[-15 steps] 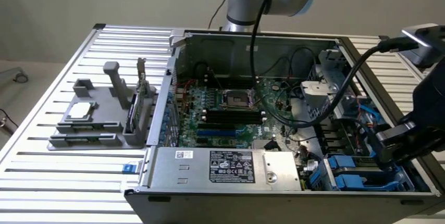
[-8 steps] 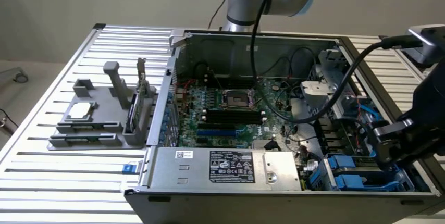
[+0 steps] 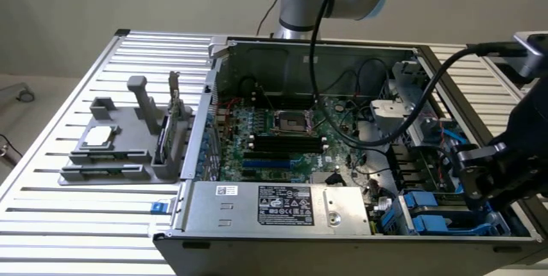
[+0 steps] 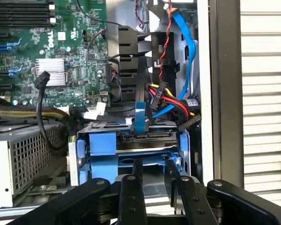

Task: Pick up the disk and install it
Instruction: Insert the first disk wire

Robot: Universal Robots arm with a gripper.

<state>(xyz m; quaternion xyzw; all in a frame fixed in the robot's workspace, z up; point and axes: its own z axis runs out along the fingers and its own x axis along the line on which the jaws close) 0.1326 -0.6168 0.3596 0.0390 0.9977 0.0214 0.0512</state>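
The disk [image 4: 131, 141] sits end-on in the drive bay at the case's front corner. Its blue carrier frame surrounds a grey body, and a black connector edge faces the motherboard. My gripper [image 4: 153, 169] hangs just over it, its two black fingers [image 4: 137, 171] closed narrowly on the blue-grey end of the disk. In the exterior view the gripper [image 3: 479, 189] is low at the case's right side, over the blue carriers of the disk bay [image 3: 428, 215]. The fingertips there are hidden behind the black gripper body.
A large silver box [image 3: 274, 205] with a black-and-white label fills the case's near side. Red, yellow, black and blue cables [image 4: 171, 98] crowd the space just past the bay. A grey fixture [image 3: 128, 141] holding a small square chip [image 3: 99, 136] stands on the slatted table [image 3: 68, 224].
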